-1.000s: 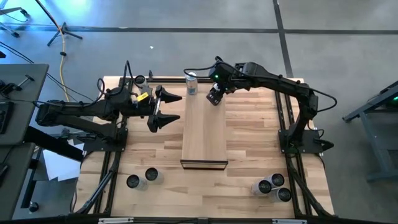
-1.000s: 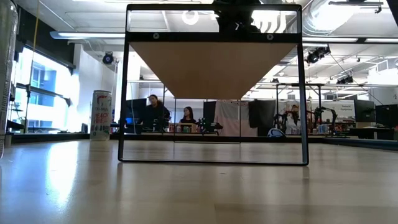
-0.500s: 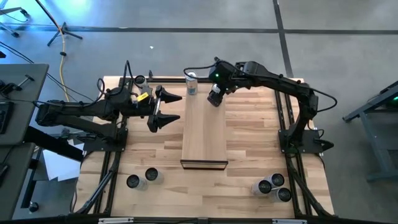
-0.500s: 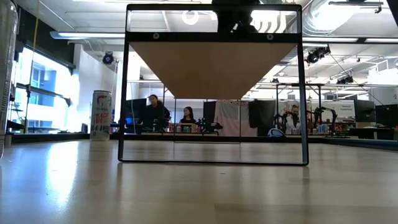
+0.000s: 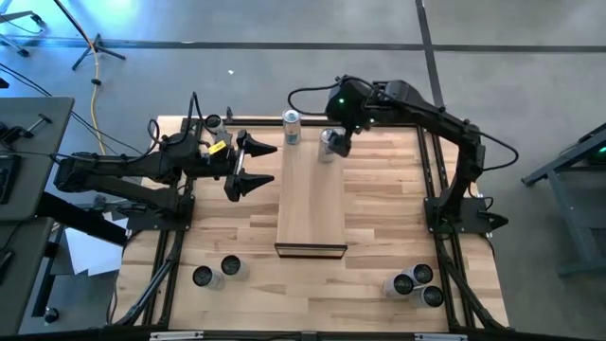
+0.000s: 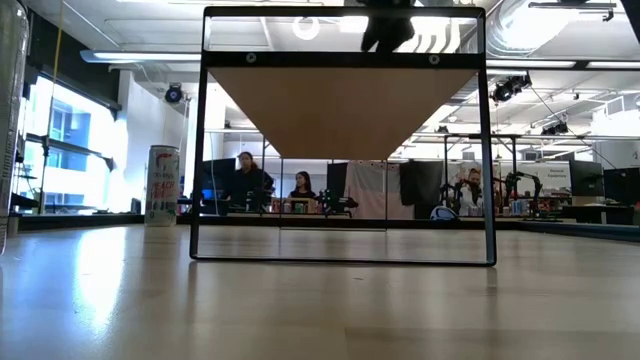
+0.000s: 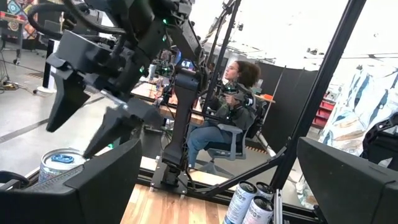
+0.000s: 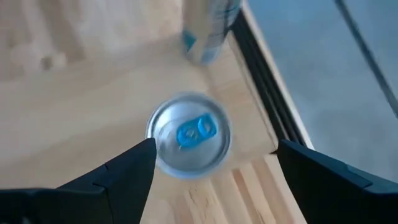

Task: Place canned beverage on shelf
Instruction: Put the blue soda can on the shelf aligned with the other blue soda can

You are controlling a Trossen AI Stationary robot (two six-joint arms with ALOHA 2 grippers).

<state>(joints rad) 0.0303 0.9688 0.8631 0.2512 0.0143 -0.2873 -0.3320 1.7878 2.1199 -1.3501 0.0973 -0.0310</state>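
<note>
Now the right gripper (image 8: 211, 171) hangs released above a round silvery can (image 8: 189, 134) (blue tab) on the smooth pale-wood shelf (image 5: 311, 204), apparently clear of it; left gripper (image 5: 254, 163) agape.

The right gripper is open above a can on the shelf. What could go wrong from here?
1. The can stands close to the shelf's side edge; a small push could send it off.
2. The right gripper is above the can, so dipping during a sideways retreat could tip it toward the second can.
</note>
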